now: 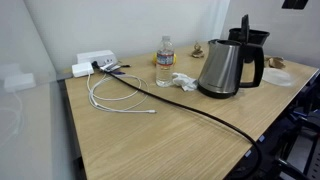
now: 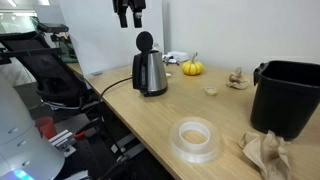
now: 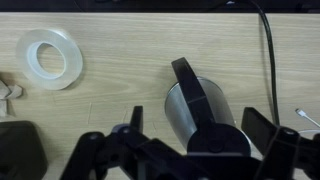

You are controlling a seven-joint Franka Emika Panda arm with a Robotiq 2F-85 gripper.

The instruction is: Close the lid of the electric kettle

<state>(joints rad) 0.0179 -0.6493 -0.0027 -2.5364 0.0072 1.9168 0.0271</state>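
Observation:
The electric kettle (image 1: 222,68) is a steel jug with a black handle, standing on the wooden table; it shows in both exterior views (image 2: 151,74). Its lid (image 1: 245,25) is a round black flap standing upright, open, above the top rim (image 2: 145,42). My gripper (image 2: 128,12) hangs open and empty in the air above the kettle, apart from the lid. In the wrist view the kettle (image 3: 183,108) lies below, the raised lid (image 3: 218,140) sits between my open fingers (image 3: 198,128), and nothing is held.
A clear water bottle (image 1: 164,60), a white cable (image 1: 115,100), a white power strip (image 1: 92,62) and the kettle's black cord (image 1: 180,108) lie nearby. There is also a tape roll (image 2: 195,138), a black bin (image 2: 288,95), crumpled paper (image 2: 265,155) and a small pumpkin (image 2: 191,67).

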